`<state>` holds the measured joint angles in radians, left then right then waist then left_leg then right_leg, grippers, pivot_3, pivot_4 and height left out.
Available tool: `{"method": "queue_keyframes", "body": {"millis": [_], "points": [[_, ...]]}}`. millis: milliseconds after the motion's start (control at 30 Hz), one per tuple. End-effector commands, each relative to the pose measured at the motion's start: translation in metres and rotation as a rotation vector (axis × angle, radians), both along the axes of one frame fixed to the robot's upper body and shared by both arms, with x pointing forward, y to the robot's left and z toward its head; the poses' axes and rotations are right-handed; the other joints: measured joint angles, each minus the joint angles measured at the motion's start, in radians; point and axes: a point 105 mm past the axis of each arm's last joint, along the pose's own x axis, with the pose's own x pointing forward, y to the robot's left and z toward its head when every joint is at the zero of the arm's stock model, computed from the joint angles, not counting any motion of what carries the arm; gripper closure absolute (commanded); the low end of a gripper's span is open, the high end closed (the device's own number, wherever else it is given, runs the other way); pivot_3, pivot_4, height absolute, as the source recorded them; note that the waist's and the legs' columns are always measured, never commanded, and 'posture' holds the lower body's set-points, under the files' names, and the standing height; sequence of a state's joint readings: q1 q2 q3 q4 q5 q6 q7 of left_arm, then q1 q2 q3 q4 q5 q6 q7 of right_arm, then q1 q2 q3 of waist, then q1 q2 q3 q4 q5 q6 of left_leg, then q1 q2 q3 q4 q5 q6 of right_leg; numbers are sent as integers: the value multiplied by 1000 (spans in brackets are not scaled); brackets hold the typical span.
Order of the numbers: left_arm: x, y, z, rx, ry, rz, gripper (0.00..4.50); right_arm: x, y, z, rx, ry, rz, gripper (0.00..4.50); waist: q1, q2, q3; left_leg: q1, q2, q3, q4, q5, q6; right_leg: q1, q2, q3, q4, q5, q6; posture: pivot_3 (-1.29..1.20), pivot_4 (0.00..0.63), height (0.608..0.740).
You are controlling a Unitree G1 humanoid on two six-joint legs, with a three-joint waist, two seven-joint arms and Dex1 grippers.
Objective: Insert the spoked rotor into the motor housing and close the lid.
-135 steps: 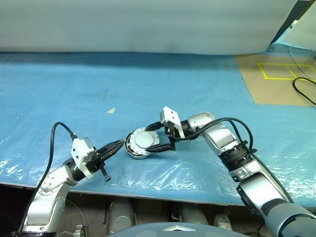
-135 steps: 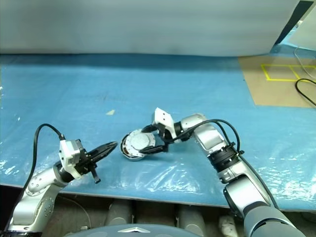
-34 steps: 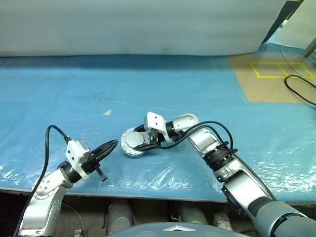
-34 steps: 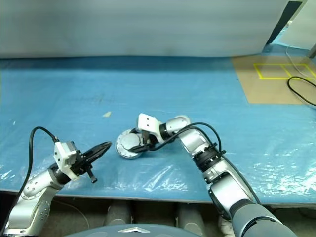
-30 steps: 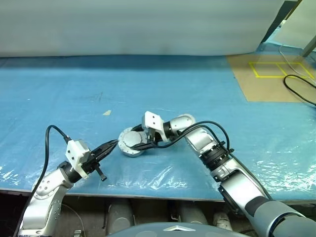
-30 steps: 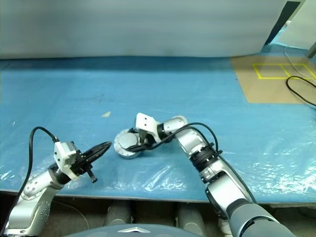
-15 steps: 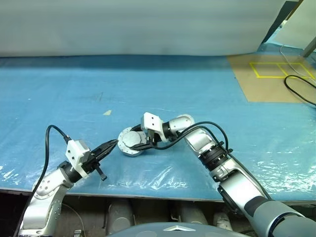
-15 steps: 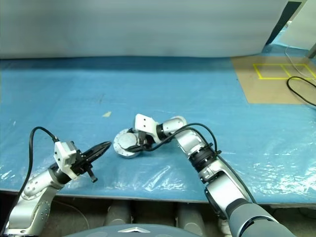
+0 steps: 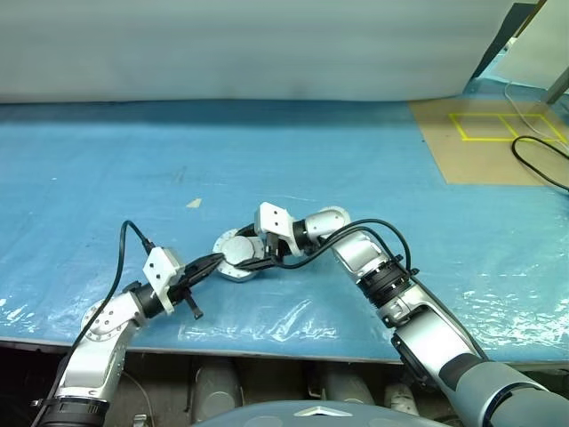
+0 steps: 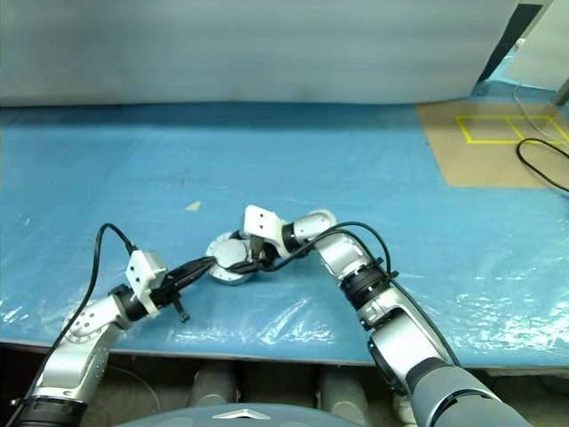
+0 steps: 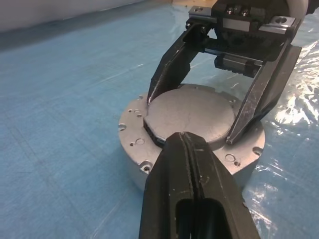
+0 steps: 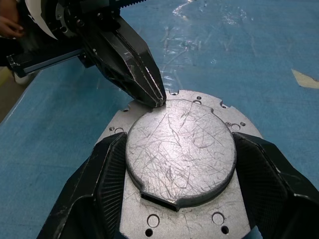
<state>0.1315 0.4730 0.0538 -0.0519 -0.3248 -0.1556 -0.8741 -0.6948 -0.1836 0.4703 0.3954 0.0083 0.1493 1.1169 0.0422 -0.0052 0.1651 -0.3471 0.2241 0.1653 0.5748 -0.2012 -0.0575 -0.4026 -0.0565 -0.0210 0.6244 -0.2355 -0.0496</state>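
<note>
Left gripper [image 9: 212, 261]: nearest item, low over the front of the blue sheet [image 9: 107, 169]. Fingers pressed together, holding nothing. Tip at the near-left edge of the lid [image 12: 179, 155]; the right wrist view shows the tip at the lid's rim, contact likely but not certain.

Housing [image 11: 130, 144]: round grey casing with a flange of small holes, flat on the sheet near the front middle of the table. Windings are covered.

Lid: plain scratched grey disc, lying flat on top of the housing, closed; outer face up, with a small notch in one edge.

Rotor: cannot be seen; whether it sits under the lid cannot be told.

Right gripper [image 11: 198, 117]: reaches in from the right, pointing left and tilted down. Fingers [image 11: 167, 64] spread wide, one on each side of the lid, tips down on the housing flange beside the lid's rim. Straddling the disc; whether it squeezes it cannot be told.

Scrap [image 9: 193, 203]: small pale piece on the sheet, beyond and to the left of the housing.

Brown board [image 9: 498, 151]: far right, marked with yellow tape squares [image 9: 484, 126]; a black cable [image 9: 540, 165] lies across it.

Pale wall [image 9: 249, 44]: along the far edge of the sheet.
</note>
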Motion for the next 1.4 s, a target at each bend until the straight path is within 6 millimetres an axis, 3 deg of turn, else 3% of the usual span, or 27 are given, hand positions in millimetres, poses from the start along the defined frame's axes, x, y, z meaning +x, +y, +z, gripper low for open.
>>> {"method": "queue_keyframes", "body": {"millis": [33,433,533,600,800,1000,1067,1133,1233,1400], "points": [[-2,3,-3,23,-5,-6,4500,2,-9,-13,-46,32,-40,1549,0,0,0,0,0,0,0,0,0,0,0,0,0,0,0,0,150,740],[0,-1,-11,45,8,-30,4500,0,-9,-9,-33,41,-39,1549,3,0,0,0,0,0,0,0,0,0,-1,0,0,0,0,0,150,740],[1,-4,-11,44,0,-36,4500,-5,-8,-8,-36,70,-18,568,5,0,0,0,0,0,0,0,0,0,-1,0,0,0,0,0,150,740],[2,-5,-10,41,-4,-40,4500,-9,-7,0,-5,125,-3,42,5,0,0,0,-1,0,0,0,0,0,-1,0,0,0,0,0,150,740],[2,-3,-9,41,-9,-39,4500,-1,-11,23,55,109,-36,42,9,0,0,-1,-1,0,-1,0,0,0,-1,0,-1,0,0,0,150,740],[3,-3,-9,37,-12,-37,4500,19,-27,79,285,189,-156,42,11,1,0,-2,-1,0,-2,0,0,-2,-1,0,-2,0,0,0,150,740],[3,-4,-9,37,-14,-37,4500,24,-39,85,327,278,-205,42,13,1,0,-2,-1,0,-2,0,0,-2,-1,0,-1,0,0,0,150,740],[3,-3,-9,37,-15,-37,4500,24,-57,79,328,417,-255,42,18,1,0,-2,-1,0,-2,1,-1,-2,-1,0,-2,0,0,0,150,740],[4,-3,-9,35,-17,-35,4500,14,-80,52,277,654,-347,42,29,1,0,-2,-1,1,-4,1,-2,-2,-1,0,-4,0,0,0,150,740],[5,-2,-10,36,-20,-33,4500,-16,-95,6,165,908,-429,42,31,1,0,-3,-1,1,-6,2,-3,-3,-1,0,-5,0,0,0,150,740]]}}
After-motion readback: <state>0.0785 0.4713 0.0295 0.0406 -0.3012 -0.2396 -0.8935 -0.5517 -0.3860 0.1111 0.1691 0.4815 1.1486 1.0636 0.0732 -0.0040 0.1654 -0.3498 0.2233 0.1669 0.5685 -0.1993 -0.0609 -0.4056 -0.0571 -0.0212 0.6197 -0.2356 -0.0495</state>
